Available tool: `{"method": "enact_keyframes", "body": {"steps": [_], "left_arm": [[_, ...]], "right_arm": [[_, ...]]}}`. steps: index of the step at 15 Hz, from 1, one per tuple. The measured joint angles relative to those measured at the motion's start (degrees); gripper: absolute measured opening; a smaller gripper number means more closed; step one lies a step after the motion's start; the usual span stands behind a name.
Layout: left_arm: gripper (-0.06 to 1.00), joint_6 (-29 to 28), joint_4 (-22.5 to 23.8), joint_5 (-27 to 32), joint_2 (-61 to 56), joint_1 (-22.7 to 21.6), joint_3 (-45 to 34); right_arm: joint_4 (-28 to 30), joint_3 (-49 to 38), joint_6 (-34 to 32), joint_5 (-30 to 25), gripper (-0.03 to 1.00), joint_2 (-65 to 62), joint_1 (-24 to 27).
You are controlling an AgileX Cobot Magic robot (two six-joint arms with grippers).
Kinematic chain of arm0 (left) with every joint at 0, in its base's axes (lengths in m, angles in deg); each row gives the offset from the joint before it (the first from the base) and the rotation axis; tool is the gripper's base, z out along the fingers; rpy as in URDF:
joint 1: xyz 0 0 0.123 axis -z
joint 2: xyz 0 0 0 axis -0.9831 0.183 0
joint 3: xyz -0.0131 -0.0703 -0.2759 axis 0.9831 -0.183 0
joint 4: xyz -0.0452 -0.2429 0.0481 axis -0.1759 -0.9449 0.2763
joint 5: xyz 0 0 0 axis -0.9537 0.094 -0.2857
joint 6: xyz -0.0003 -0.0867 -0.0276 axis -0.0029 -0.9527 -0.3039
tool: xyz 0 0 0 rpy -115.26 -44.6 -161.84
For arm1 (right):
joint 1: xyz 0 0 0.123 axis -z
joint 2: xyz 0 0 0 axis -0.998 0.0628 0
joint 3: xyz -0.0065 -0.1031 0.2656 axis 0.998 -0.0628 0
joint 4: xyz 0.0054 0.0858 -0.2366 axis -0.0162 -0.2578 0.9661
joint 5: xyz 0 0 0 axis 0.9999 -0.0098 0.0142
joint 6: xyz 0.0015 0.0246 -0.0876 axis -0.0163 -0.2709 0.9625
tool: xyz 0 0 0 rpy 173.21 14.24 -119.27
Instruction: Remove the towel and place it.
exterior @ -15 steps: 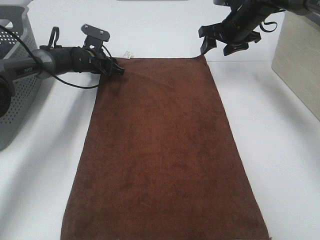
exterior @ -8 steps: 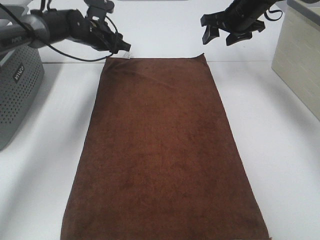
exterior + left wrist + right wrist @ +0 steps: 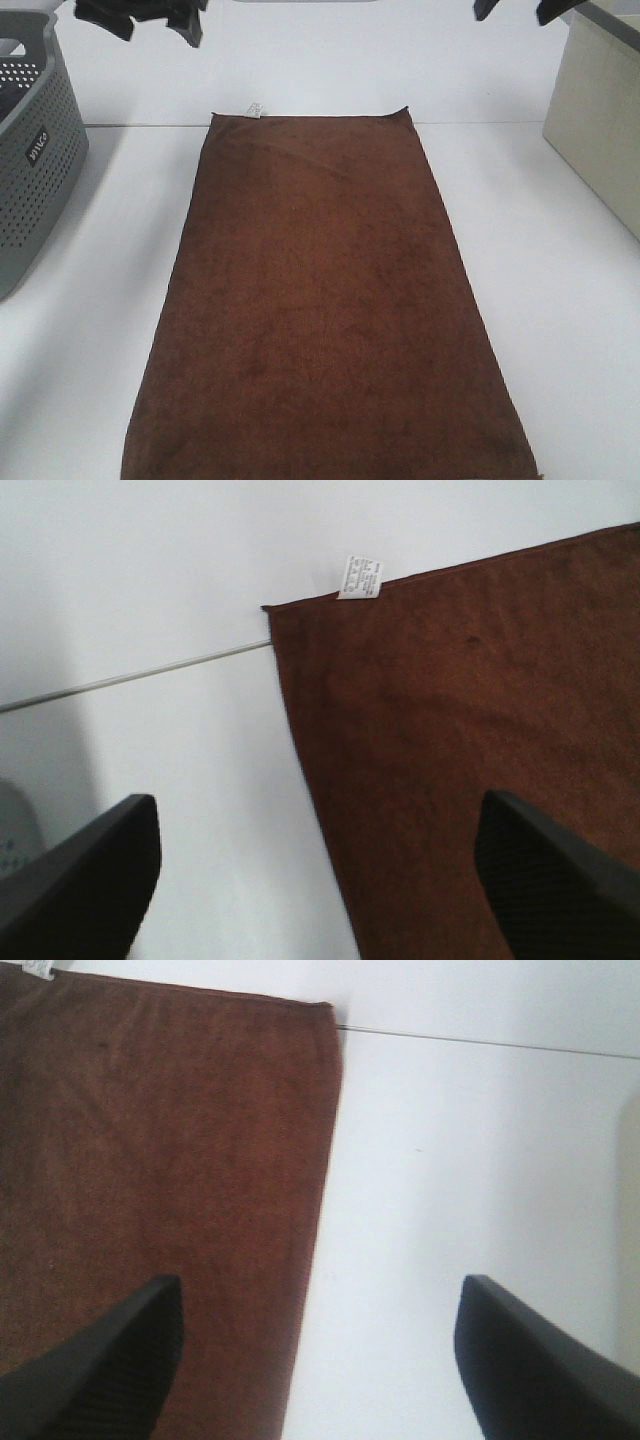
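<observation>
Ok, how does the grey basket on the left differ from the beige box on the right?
The grey basket has perforated walls; the beige box has solid, plain sides. The basket looks rounded with a thick rim, the box straight-edged. The basket is dark grey, the box pale. Both stand on the white table, one on each side of the brown towel, and both are cut off by the frame.

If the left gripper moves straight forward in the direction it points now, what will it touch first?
Judging from the wrist view, the open left gripper aims down at the towel, near its long edge by the tag corner. It would probably meet that edge first, or the bare white table just beside it; depth is unclear.
</observation>
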Motion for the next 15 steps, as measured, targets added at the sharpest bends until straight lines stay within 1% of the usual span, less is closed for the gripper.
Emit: {"method": "enact_keyframes", "body": {"steps": [2, 4, 5, 6, 7, 8, 9, 10, 13, 15], "left_arm": [[0.79, -2.3, 0.5, 6.0, -4.3, -4.4, 0.0], [0.79, -2.6, 1.5, 10.9, -7.9, -9.5, 0.0], [0.79, -1.6, 1.6, 12.2, -9.2, -11.1, 0.0], [0.79, -0.6, 1.6, 12.4, -10.9, -12.2, -0.5], [0.78, 0.2, 1.6, 12.4, -13.2, -12.6, -2.9], [0.76, 0.5, 1.5, 12.4, -16.7, -12.6, -7.3], [0.76, 0.5, 1.4, 12.4, -20.9, -12.5, -13.6], [0.75, 0.5, 1.4, 11.9, -29.0, -12.5, -24.8], [0.75, -0.3, 2.7, 5.3, -49.0, -12.5, -48.5], [0.75, -0.6, 2.7, 3.4, -63.1, -12.5, -60.4]], "right_arm": [[1.3, 0.0, -0.6, -0.4, 0.73, -4.1, 3.4], [3.9, -1.3, -0.6, -0.5, 0.73, -10.1, 4.5], [5.6, -3.8, -0.6, -0.5, 0.73, -13.5, 4.5], [6.0, -8.3, -0.6, -0.4, 0.73, -17.2, 4.5], [6.3, -14.0, -0.6, -0.4, 0.73, -22.1, 4.5], [6.4, -20.5, -0.6, -0.5, 0.73, -26.9, 4.5], [6.4, -27.3, -0.7, -0.7, 0.73, -32.2, 4.5], [6.4, -38.3, -1.3, -0.9, 0.73, -41.7, 4.5], [6.4, -55.8, -1.3, -0.9, 0.73, -62.0, 4.5], [6.4, -64.6, -1.3, -1.1, 0.73, -73.8, 4.5]]}}
